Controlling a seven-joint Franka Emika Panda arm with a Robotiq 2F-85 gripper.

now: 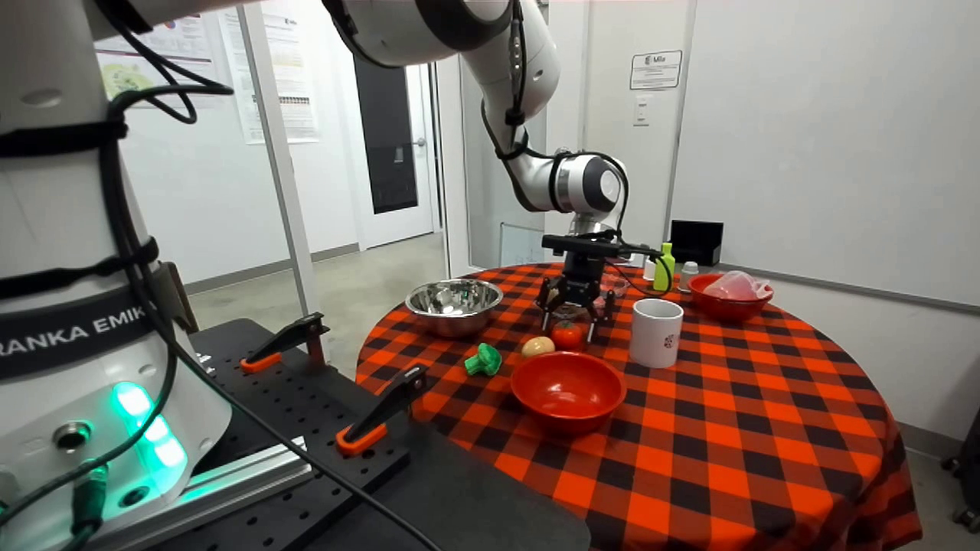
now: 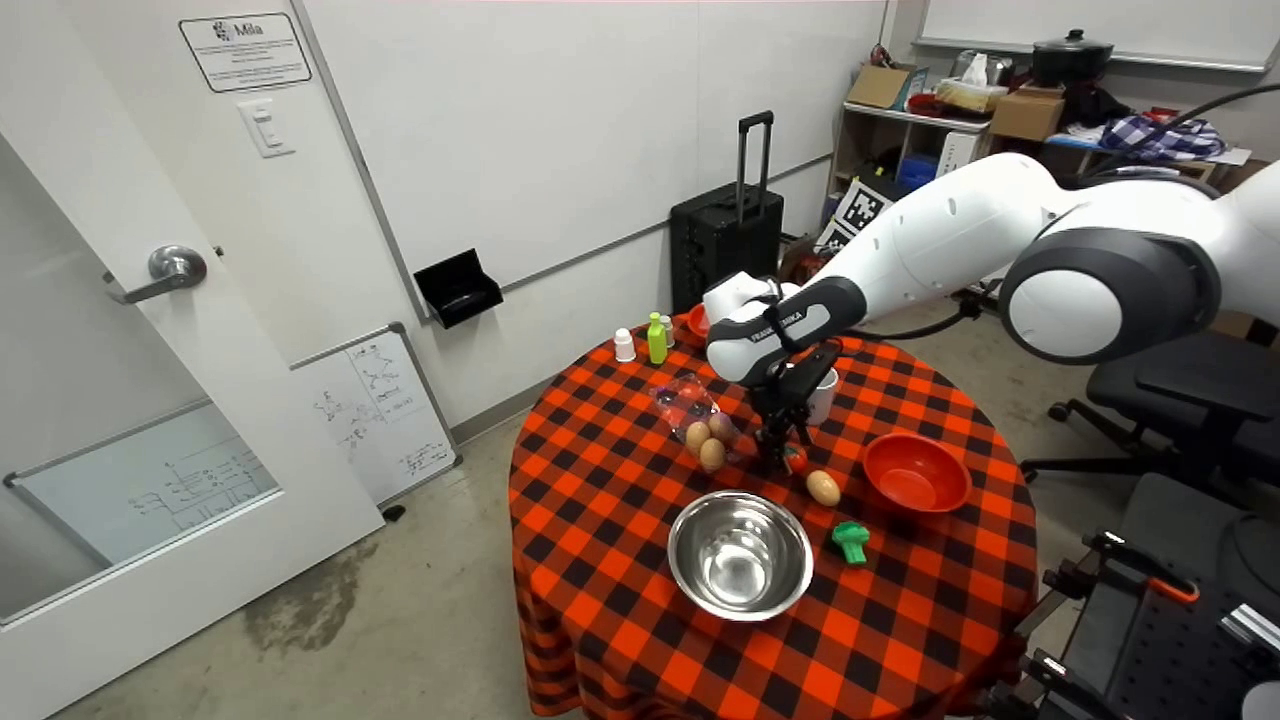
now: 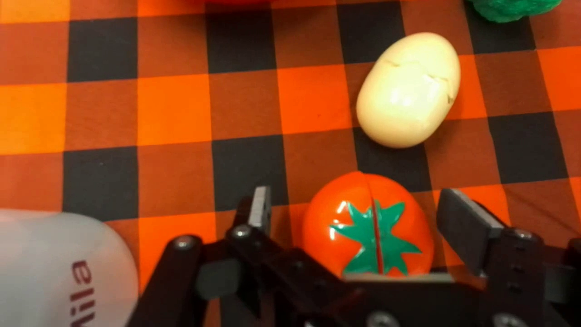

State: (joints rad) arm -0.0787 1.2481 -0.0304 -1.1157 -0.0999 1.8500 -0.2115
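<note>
In the wrist view my gripper stands open around a red toy tomato with a green leaf pattern and a seam down its middle. A gap shows between the tomato and the pads on both sides. The tomato's lower part is hidden behind the gripper's body. A cream egg with a crack line lies just beyond the tomato. At the top right corner part of a green toy broccoli shows. A white mug is at the lower left. In an exterior view the gripper points down over the tomato.
A red bowl and a steel bowl stand near the tomato on the checked cloth. Several brown eggs lie by a clear plastic bag. Farther back are a green bottle, white shakers and another red bowl.
</note>
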